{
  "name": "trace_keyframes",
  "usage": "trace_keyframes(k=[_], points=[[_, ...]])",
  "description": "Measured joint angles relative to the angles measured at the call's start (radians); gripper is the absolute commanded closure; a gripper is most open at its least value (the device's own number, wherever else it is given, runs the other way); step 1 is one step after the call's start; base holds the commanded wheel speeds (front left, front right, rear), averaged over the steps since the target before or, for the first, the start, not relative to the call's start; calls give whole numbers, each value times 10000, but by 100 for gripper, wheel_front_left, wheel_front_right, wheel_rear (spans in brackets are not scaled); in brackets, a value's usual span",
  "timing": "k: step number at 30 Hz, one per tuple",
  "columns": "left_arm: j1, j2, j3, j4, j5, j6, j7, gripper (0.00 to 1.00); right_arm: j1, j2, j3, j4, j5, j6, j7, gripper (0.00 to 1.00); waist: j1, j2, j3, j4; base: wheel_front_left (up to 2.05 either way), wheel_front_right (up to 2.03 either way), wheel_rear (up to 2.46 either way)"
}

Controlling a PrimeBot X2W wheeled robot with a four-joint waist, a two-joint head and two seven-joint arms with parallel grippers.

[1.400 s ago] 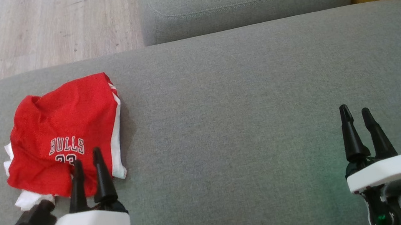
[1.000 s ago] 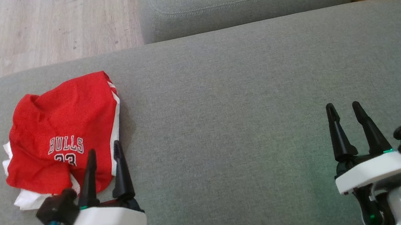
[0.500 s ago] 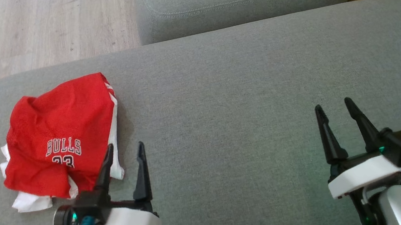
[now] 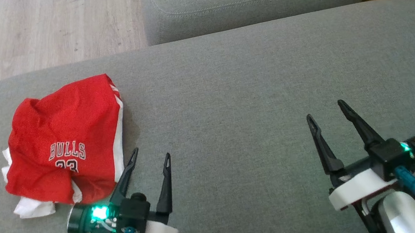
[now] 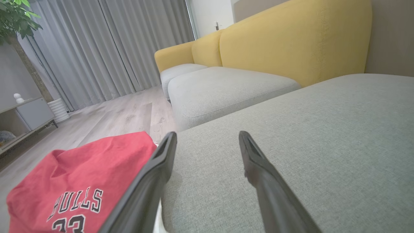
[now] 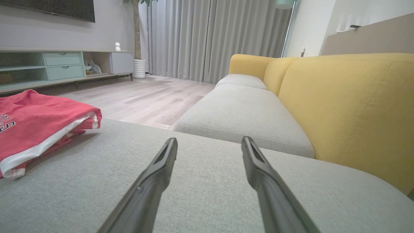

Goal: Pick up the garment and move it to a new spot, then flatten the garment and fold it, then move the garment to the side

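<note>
Slides the left gripper (image 4: pixel 151 152) rightward off the garment's (image 4: pixel 61 131) near edge and rolls it over, fingers spread, holding nothing. Rolls the right gripper (image 4: pixel 325 110) likewise, also spread and empty, well right over bare sofa cushion (image 4: pixel 247 87). Leaves the garment bunched just left of the left gripper; reads as backing off, not grasping.

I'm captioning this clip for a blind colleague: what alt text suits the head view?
A loosely folded red Bulls garment with white trim lies at the left of a grey sofa cushion. The left gripper stands open by its near right edge, the right gripper open over bare cushion at the right.
</note>
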Motion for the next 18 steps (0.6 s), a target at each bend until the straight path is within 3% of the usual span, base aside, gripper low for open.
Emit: trace_keyframes(k=[8, 18], points=[[-27, -322, 439, -387, -734, 226, -182, 0, -53, -10, 63, -370, 234, 0, -174, 0, 0, 0, 54, -6, 0, 0, 0], [587, -744, 1158, -128, -1260, -476, -477, 0, 125, -19, -433, 2, 1632, 0, -451, 0, 0, 0, -46, -24, 0, 0, 0]])
